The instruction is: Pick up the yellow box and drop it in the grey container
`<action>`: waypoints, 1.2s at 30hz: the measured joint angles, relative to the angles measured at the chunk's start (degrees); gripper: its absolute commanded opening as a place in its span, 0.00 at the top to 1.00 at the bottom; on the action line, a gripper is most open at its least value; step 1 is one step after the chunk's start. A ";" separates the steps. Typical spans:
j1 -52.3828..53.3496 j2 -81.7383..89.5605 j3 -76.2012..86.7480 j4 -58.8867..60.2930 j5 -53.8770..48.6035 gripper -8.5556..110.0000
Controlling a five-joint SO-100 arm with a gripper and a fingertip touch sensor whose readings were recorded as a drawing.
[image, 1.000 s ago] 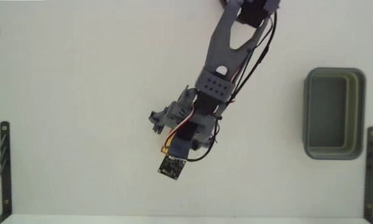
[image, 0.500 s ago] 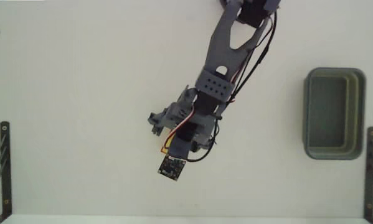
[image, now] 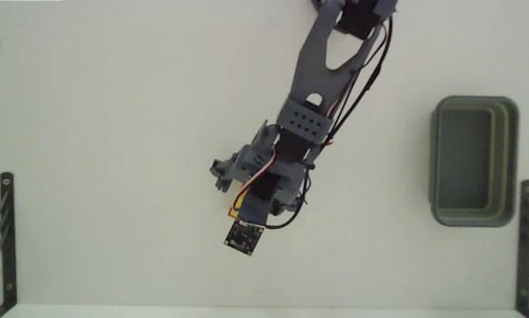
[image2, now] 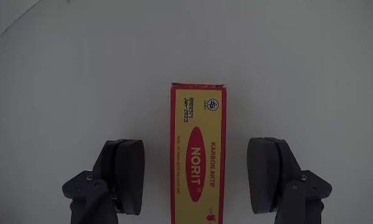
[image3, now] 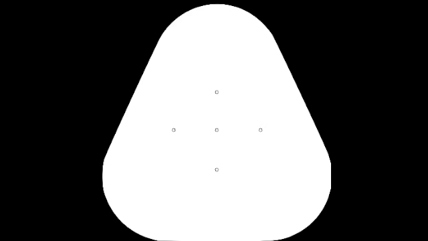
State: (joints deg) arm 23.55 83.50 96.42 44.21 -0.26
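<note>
A white counter (image: pixel 114 132) seen from above, with a grey robot arm (image: pixel 321 75) reaching in from the top edge toward the middle. In the wrist view, the hand (image2: pixel 198 177) is spread wide, its two dark grey fingers (image2: pixel 125 174) standing apart with clear counter showing on either side of the yellow box (image2: pixel 197 155). The box lies flat between the fingers, touching neither, its long side running straight away from the hand. It has red edging, a red oval with white lettering, and its far end reaches past the fingertips. In the fixed view only a sliver of yellow shows beneath the hand (image: pixel 246 212), just beside the small dark camera board. The grey container (image: pixel 473 161) sits well apart from the hand, off toward the right edge of the fixed view, with its long side running top to bottom. Black metal brackets (image: pixel 1 231) stand at the lower corners.
</note>
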 measured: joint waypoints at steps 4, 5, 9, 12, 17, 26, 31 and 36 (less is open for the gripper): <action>0.00 0.00 0.00 0.00 0.00 0.00; 0.00 0.00 0.00 -0.09 0.00 0.00; 0.00 0.00 0.00 -0.97 0.00 0.00; 0.00 0.09 0.62 -1.05 0.00 0.00; 0.00 0.00 0.97 -1.05 0.09 0.00; 0.00 0.00 1.05 -1.05 0.00 0.00; 0.00 0.00 1.05 -1.05 0.00 0.00; 0.00 0.00 1.05 -1.05 0.00 0.01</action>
State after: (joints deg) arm 23.55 83.50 97.47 43.15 -0.26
